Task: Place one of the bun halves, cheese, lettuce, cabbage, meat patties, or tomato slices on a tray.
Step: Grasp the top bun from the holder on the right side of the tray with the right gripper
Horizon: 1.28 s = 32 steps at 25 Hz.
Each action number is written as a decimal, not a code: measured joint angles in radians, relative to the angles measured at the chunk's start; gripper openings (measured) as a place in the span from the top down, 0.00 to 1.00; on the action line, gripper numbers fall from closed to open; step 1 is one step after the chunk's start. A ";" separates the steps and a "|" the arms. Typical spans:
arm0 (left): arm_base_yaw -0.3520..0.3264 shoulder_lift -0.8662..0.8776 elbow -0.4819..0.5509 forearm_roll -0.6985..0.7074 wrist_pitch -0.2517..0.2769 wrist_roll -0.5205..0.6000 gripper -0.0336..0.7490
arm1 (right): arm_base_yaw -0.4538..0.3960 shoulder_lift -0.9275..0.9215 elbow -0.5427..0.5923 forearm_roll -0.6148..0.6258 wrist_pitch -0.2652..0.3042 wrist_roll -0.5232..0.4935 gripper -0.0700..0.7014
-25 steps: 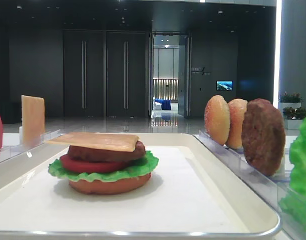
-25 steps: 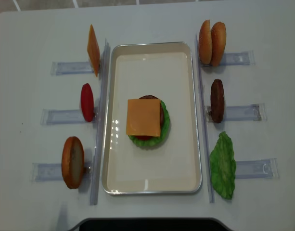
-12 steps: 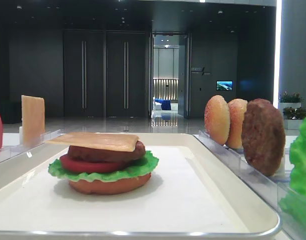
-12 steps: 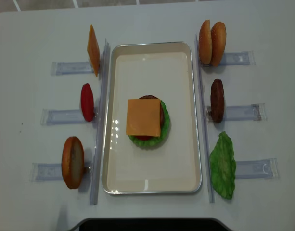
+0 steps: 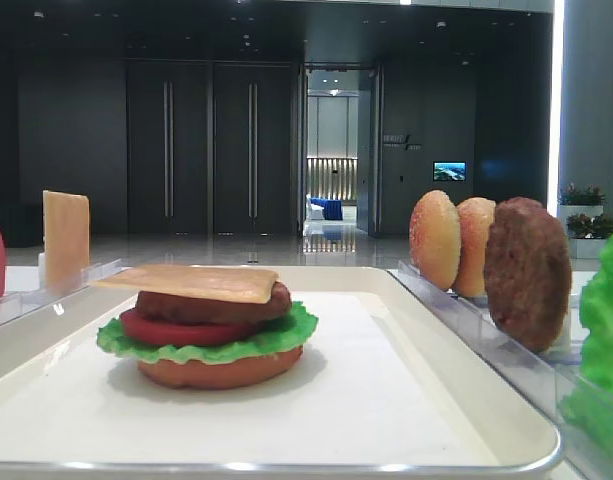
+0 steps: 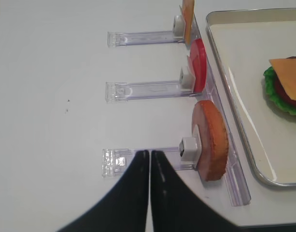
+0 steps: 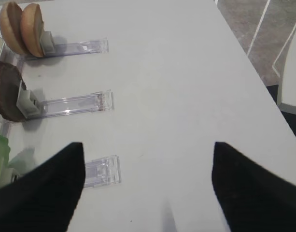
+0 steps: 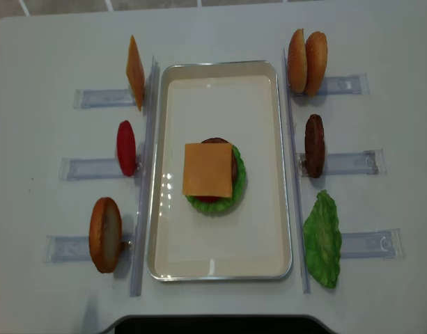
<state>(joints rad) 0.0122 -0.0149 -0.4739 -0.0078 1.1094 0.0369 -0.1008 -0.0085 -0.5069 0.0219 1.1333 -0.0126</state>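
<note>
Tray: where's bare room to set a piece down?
Tray is free at the far end, between rim and burger stack, and at the near end below it. Both long sides are crowded by clear racks holding upright pieces.

On your tray, cheese tops the stack. Left racks hold cheese, tomato, bun; right racks hold two buns, patty, lettuce.
</note>
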 joint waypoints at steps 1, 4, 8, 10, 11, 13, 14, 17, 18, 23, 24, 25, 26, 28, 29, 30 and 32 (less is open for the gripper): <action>0.000 0.000 0.000 0.000 0.000 0.000 0.97 | 0.000 0.000 0.000 0.000 0.000 0.000 0.24; 0.000 0.000 0.000 0.000 0.000 0.000 0.97 | 0.000 0.000 0.000 0.000 0.000 0.000 0.24; 0.000 0.000 0.000 0.000 0.000 0.005 0.97 | 0.000 0.000 0.000 0.000 0.000 0.013 0.24; 0.000 0.000 0.000 0.000 0.000 0.007 0.97 | 0.000 0.011 -0.001 0.000 -0.002 0.036 0.24; 0.000 0.000 0.000 0.000 0.000 0.007 0.97 | 0.000 0.044 -0.005 0.000 -0.009 0.044 0.25; 0.000 0.000 0.000 0.000 0.000 0.007 0.97 | 0.000 0.161 -0.024 0.000 -0.073 0.048 0.26; 0.000 0.000 0.000 0.000 0.000 0.007 0.97 | 0.000 0.247 -0.036 0.000 -0.116 0.050 0.26; 0.000 0.000 0.000 0.000 0.000 0.007 0.97 | 0.000 0.552 -0.115 -0.001 -0.271 0.050 0.26; 0.000 0.000 0.000 0.000 0.000 0.007 0.97 | 0.000 0.675 -0.150 -0.001 -0.312 0.049 0.26; 0.000 0.000 0.000 0.000 0.001 0.007 0.97 | 0.000 1.235 -0.440 -0.002 -0.361 -0.007 0.27; 0.000 0.000 0.000 0.000 0.001 0.007 0.97 | 0.000 1.321 -0.503 -0.002 -0.361 -0.013 0.28; 0.000 0.000 0.000 0.000 0.001 0.007 0.97 | 0.000 1.395 -0.553 -0.003 -0.361 -0.016 0.28; 0.000 0.000 0.000 0.000 0.001 0.007 0.97 | 0.000 1.449 -0.607 -0.003 -0.360 -0.018 0.28; 0.000 0.000 0.000 0.000 0.001 0.007 0.97 | 0.000 1.549 -0.698 -0.003 -0.354 -0.025 0.28; 0.000 0.000 0.000 0.000 0.001 0.007 0.97 | 0.000 1.589 -0.745 -0.003 -0.343 -0.034 0.28; 0.000 0.000 0.000 0.000 0.001 0.007 0.97 | 0.000 1.620 -0.791 -0.002 -0.327 -0.041 0.28; 0.000 0.000 0.000 0.000 0.001 0.007 0.97 | 0.000 1.686 -0.872 0.002 -0.291 -0.058 0.28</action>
<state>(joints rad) 0.0122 -0.0149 -0.4739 -0.0078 1.1104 0.0442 -0.1008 1.6775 -1.3790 0.0235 0.8422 -0.0704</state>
